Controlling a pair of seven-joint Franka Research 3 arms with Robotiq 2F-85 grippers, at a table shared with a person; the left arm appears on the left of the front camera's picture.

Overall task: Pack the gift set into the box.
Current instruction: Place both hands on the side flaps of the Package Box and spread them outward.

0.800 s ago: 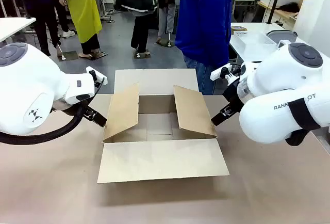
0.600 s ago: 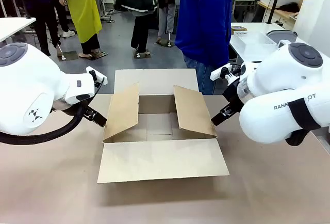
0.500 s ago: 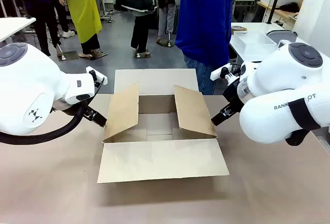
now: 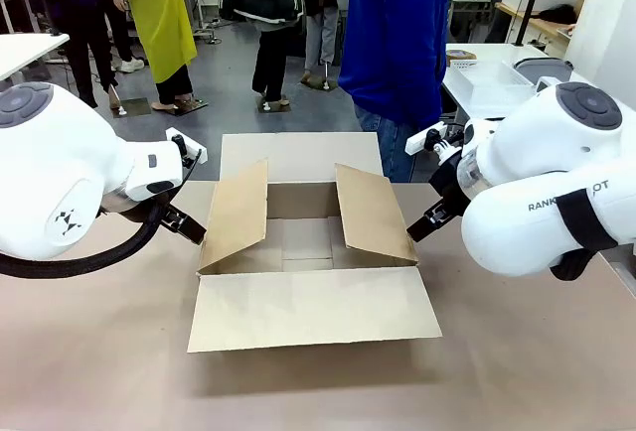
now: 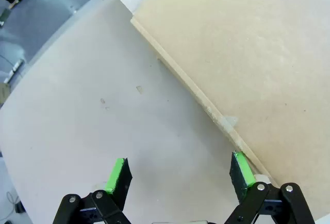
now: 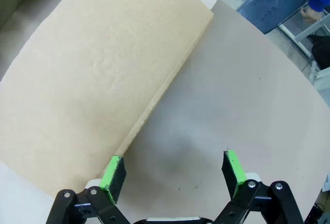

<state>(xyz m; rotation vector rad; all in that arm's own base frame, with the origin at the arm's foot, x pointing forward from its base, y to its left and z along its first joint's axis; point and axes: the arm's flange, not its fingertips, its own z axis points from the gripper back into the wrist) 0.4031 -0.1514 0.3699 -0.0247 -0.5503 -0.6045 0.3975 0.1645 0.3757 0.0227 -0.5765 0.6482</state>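
The large brown corrugated cardboard carton (image 4: 308, 252) sits in the middle of the worktop (image 4: 99, 361). What shows of its floor is bare, so packing looks not yet begun, and the step in hand seems to be readying its mouth. The left gripper (image 5: 179, 170) at the carton's left side and the right gripper (image 6: 172, 170) at its right side both have their fingers spread apart and hold nothing. One green pad of each lies just beside a flap's edge. The left side flap (image 4: 237, 215) and right side flap (image 4: 373, 213) lean inward over the opening and would block a load, so next they likely need pushing outward. Beyond the carton's far flap stands a person in a blue coat (image 4: 393, 34).
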